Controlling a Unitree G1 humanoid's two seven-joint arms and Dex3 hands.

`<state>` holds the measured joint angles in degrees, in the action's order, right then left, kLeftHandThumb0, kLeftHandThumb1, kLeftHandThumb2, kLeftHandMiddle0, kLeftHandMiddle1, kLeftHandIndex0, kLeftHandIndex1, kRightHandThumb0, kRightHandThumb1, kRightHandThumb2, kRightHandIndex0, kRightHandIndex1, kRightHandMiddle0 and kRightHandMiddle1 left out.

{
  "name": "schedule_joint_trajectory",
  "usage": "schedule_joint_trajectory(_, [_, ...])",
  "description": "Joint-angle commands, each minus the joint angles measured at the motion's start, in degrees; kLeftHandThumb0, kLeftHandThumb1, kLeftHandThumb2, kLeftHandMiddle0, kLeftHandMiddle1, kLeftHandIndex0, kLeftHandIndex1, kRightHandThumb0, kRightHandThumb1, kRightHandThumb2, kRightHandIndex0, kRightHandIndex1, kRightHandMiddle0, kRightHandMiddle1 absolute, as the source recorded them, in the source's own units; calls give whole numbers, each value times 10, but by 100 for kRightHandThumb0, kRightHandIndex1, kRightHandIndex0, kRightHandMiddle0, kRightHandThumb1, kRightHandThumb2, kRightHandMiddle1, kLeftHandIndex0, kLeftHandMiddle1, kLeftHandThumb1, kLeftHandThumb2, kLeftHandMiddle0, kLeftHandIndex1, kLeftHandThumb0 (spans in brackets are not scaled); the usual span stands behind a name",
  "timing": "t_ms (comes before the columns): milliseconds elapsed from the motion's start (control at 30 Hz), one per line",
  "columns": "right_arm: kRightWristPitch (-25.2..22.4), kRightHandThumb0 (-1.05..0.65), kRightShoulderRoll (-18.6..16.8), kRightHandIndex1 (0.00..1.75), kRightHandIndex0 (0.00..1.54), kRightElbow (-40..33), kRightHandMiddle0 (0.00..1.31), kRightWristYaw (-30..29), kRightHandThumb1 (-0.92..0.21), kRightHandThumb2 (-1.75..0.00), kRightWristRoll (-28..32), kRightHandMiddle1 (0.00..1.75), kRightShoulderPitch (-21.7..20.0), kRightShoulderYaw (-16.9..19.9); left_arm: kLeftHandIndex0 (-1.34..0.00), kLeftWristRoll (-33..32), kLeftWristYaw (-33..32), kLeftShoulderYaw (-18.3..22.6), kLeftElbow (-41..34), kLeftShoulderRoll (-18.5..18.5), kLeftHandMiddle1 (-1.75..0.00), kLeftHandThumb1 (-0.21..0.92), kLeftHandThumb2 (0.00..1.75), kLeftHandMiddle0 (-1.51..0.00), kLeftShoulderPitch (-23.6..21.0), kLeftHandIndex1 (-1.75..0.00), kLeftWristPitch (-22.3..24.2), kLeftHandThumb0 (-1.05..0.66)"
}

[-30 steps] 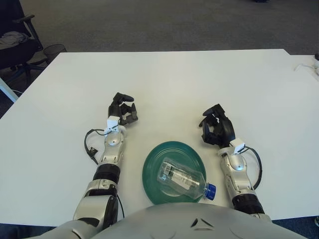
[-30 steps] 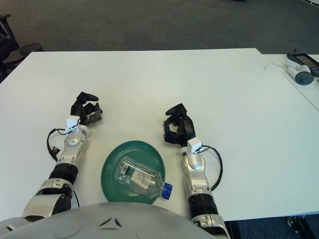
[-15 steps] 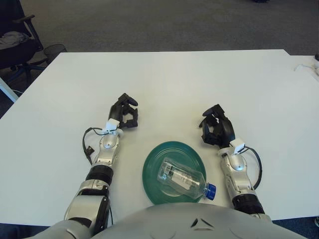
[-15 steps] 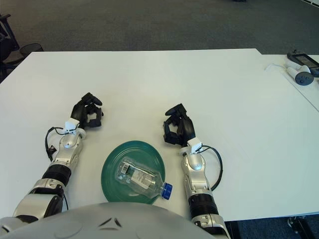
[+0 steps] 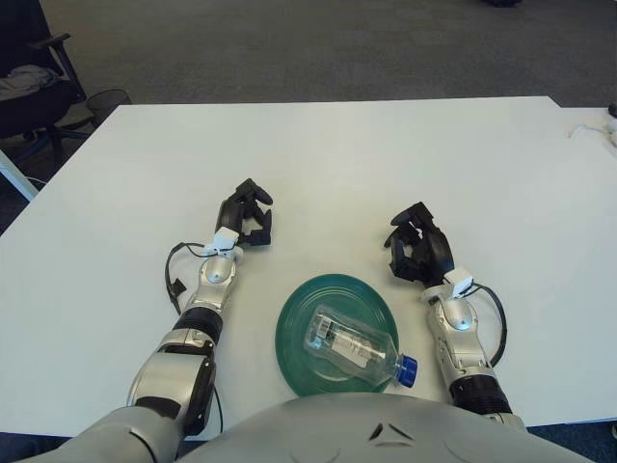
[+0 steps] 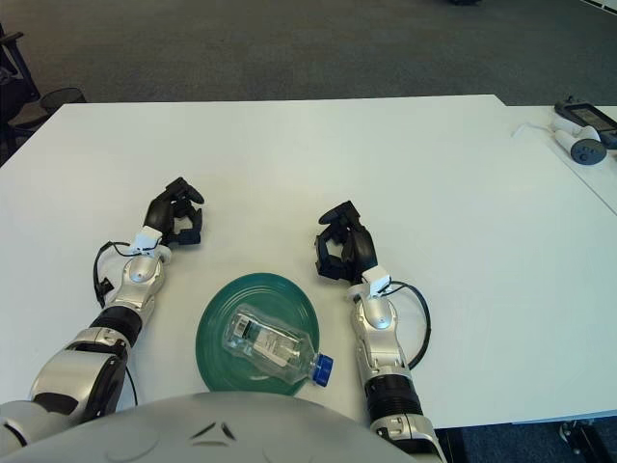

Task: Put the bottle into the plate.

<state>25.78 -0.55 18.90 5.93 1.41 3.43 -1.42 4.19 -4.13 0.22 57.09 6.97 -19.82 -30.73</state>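
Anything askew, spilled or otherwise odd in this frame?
Only slightly: the bottle lies on its side in the green plate, its blue cap poking past the rim. No spill shows. The left hand and right hand hold nothing.

Left robot hand [image 5: 248, 214], right robot hand [image 5: 416, 253]: curled, empty.

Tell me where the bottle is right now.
The bottle lies on its side in the green plate near the table's front edge, blue cap past the rim toward the right hand.
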Motion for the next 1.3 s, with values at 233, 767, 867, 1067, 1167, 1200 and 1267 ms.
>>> schedule_joint_trajectory(233, [-27,0,-1,173,48,37,19,2,-54,-107,4,175,39,2,-74,6,-17,-16,-6,-63,-175,16,151,-124,104,-175,-81,-53])
schedule_joint_trajectory(767, [-12,0,5,170,51,41,21,7,-52,-109,5,175,43,4,-82,109,-193,-45,-13,-67,-175,7,162,-132,109,-175,-112,-58])
schedule_joint_trajectory(867, [-18,0,5,170,52,39,21,5,-51,-109,4,175,44,5,-83,106,-197,-45,-18,-77,-175,6,164,-132,108,-175,-118,-59])
schedule_joint_trajectory(1067, [-12,0,8,169,52,36,21,-1,-51,-109,-6,175,48,2,-85,76,-177,-35,-30,-88,-175,4,166,-132,117,-175,-133,-60])
schedule_joint_trajectory(1167, [-13,0,10,169,53,33,22,-1,-50,-110,-7,175,50,1,-86,60,-157,-33,-42,-92,-175,3,167,-132,125,-175,-135,-61])
schedule_joint_trajectory(1200, [-13,0,10,169,53,33,22,-1,-50,-110,-8,175,50,1,-86,55,-152,-33,-45,-93,-175,3,167,-133,127,-175,-135,-61])
schedule_joint_trajectory(1267, [-11,0,10,169,53,33,22,-2,-50,-110,-9,175,50,1,-86,28,-117,-35,-83,-100,-175,3,167,-133,146,-175,-118,-61])
